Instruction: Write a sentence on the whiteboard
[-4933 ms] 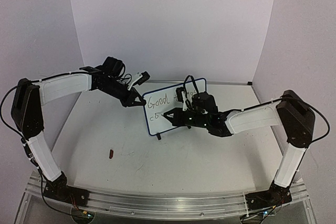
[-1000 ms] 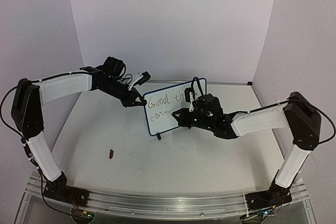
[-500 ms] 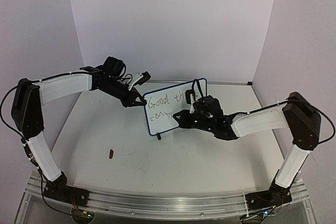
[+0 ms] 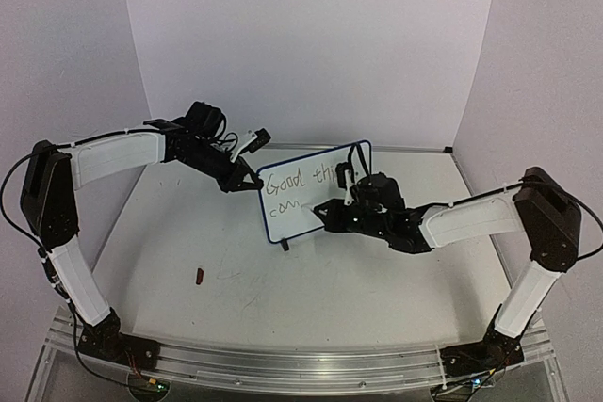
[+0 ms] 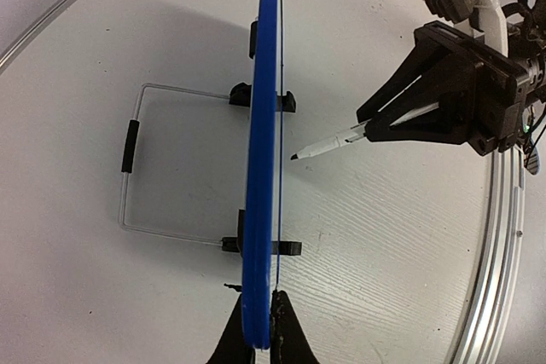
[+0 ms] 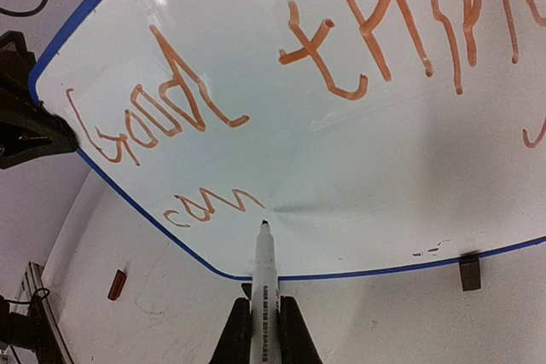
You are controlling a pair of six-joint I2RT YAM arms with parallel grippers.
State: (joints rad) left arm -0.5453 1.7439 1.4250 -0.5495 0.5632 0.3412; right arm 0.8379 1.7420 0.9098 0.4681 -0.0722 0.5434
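Currently, the whiteboard (image 4: pixel 283 223) is seen standing upright on the table (image 4: pixel 377 289) at the centre of the top view, slightly tilted back, its blue rim partly hidden by the right arm. Its left edge is pinched by the left gripper (image 4: pixel 252 183), whose fingers are pressed together on the rim. In the left wrist view the whiteboard (image 5: pixel 260 168) is seen edge-on down the middle of the frame, and the left gripper (image 5: pixel 258 338) is clamped on it at the bottom. A wire stand (image 5: pixel 128 147) is seen behind the board at left, and black feet are clipped on at its base.

The right gripper (image 4: pixel 325 209) is placed in front of the board's face, lower centre. A marker (image 6: pixel 263 279) is pinched between the fingers (image 6: pixel 290 330) at the bottom of the right wrist view, tip pointing up at the board. In the left wrist view the marker (image 5: pixel 328 142) tip is seen just beside the board's face, with a thin gap.

The sentence (image 6: pixel 341 49) is partly written: "Good thing" fills the top line and is cut off at the right edge of the frame, and a short "com"-like word sits lower left. The marker tip is just below and right of its last stroke. One black foot (image 6: pixel 468 270) is seen at lower right. A small reddish object (image 4: pixel 199 277) lies on the table at lower left, well apart from the board.
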